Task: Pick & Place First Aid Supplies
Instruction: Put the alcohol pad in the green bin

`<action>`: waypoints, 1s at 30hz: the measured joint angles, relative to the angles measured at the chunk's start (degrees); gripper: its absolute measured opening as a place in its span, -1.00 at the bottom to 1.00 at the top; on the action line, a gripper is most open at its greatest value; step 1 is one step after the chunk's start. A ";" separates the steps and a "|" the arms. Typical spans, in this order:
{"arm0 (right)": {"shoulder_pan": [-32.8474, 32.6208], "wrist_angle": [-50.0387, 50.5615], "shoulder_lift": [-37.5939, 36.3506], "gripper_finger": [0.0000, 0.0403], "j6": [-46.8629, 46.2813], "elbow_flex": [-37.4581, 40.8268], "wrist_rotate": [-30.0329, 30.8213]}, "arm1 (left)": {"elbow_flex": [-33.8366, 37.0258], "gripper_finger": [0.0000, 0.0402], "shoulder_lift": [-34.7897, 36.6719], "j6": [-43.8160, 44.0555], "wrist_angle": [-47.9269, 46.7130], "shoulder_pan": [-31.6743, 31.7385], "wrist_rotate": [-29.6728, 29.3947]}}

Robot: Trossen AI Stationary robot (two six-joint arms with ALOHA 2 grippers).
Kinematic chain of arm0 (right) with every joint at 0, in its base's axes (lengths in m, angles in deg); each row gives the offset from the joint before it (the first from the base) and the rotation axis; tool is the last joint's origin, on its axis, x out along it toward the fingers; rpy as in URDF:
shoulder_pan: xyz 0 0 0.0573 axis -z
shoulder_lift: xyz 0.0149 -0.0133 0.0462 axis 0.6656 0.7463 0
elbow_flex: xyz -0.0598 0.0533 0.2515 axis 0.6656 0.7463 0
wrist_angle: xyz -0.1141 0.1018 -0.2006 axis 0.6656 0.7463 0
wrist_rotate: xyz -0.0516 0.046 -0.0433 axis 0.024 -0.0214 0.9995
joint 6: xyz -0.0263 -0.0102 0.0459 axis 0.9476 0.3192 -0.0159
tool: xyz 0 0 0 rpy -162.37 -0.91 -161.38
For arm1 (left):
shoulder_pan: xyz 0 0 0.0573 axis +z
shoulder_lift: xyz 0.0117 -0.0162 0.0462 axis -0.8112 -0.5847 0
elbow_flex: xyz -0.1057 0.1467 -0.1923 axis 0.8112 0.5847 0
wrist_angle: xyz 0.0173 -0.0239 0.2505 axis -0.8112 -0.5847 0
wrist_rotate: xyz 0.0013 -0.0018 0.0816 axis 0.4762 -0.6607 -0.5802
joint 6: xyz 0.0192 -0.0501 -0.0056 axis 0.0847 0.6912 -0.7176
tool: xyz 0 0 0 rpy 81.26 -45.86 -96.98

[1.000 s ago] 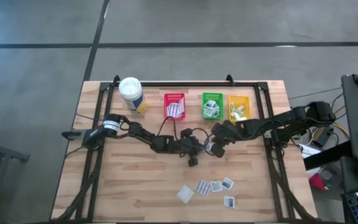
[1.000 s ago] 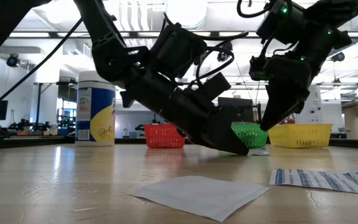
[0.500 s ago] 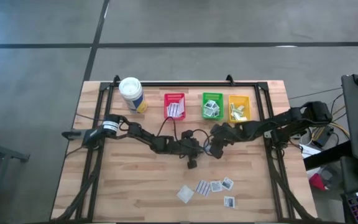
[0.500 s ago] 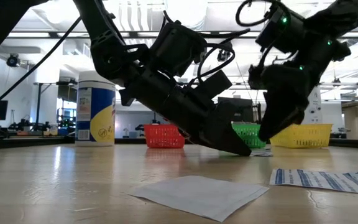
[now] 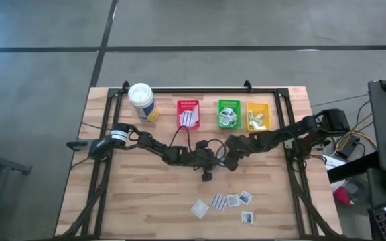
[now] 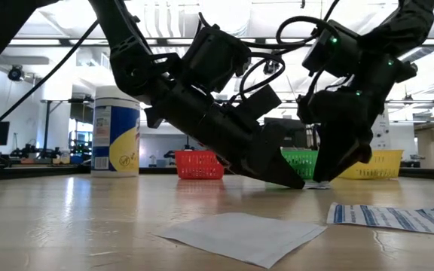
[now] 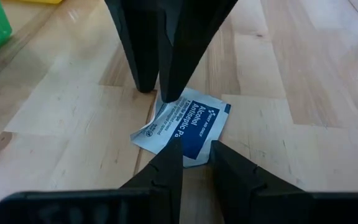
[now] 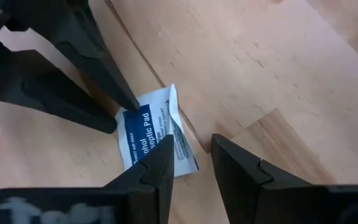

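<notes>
white and blue, a small alcohol pad packet (image 7: 180,126) lies flat on the wooden table (image 5: 133,194) near its middle, just in front of the green bin (image 5: 229,114), with both claws reaching down to it from opposite sides. the left gripper (image 7: 194,157) comes in low along the table, its arm stretched from the left edge toward the centre and sloping down steeply in the low view; its two fingers stand a little apart, their tips at the packet's near edge, and the packet is not lifted. the right gripper (image 8: 190,152) leans in from the right side, its arm bent down over the same spot, fingertips pointing at the tabletop; its fingers are spread apart over the packet's other edge, one tip on the paper and nothing held between them. in the left wrist view the right arm's fingers stand on the packet's far end.

more white packets (image 5: 222,202) lie in a loose group on the front part of the table, well apart from the claws. others sit in the red bin (image 5: 188,114), the green bin and the yellow bin (image 5: 258,116) along the back, beside a white canister (image 5: 141,100).
</notes>
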 joint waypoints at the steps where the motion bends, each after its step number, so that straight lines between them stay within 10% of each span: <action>1: 0.03 0.07 -0.28 -0.48 -0.55 0.00 -0.64 | 0.00 -0.60 0.00 0.00 0.00 -0.02 -0.02; 30: 0.25 0.34 -0.54 -0.96 0.58 0.44 -3.68 | 0.07 -0.60 0.00 -0.07 0.54 -0.07 -0.75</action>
